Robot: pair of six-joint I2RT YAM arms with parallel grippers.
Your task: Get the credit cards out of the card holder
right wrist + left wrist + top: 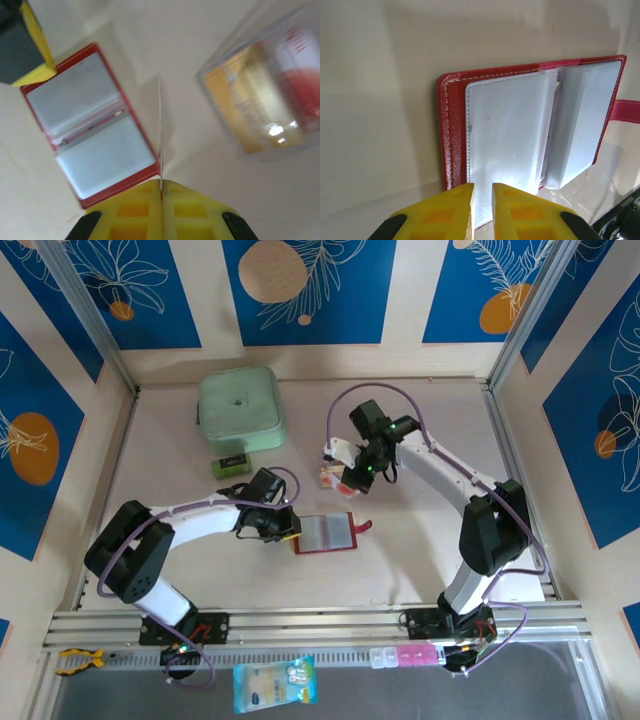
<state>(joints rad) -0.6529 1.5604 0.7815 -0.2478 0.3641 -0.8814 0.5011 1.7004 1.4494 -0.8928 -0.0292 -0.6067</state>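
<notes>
- Now: right hand (161, 192) clamps a credit card (160, 130) edge-on near the open card holder (95, 130).
- Left hand (481, 200): narrow gap, at its lower-frame edge.
- Next, probably: set card down aside.

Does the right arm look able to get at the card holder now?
Probably, for reach: only bare table lies between the right gripper and the open card holder. But it is shut on a credit card.

Bare counter (420, 550) lies open to the right of and in front of the card holder (325, 533). The left pincer (293, 529) crowds its left edge. The right pincer (346, 483), a card (160, 130) jutting from it, hangs past the far side, seemingly beside a clear box (265, 95). A mint-green case (238, 408) and small block (232, 463) close off the far left.
</notes>
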